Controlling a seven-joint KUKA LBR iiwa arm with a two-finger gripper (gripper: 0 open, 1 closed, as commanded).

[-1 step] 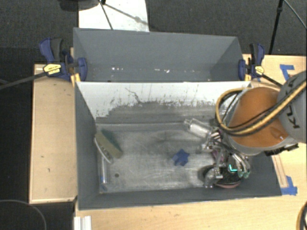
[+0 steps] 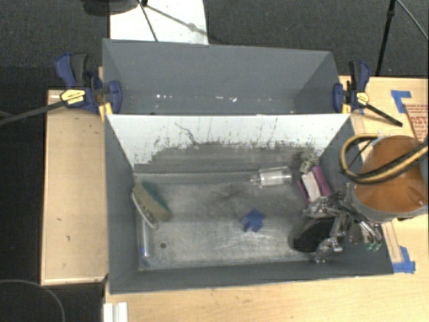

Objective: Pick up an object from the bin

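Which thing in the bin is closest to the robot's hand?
The black rounded thing, right beside the hand in the near right corner of the bin. The small blue piece and the clear bottle lie farther off.

Looking down over my bin (image 2: 221, 72) right now, and there's nothing to read: no word, label, brand or number legible on its walls or on any of the things lying inside.
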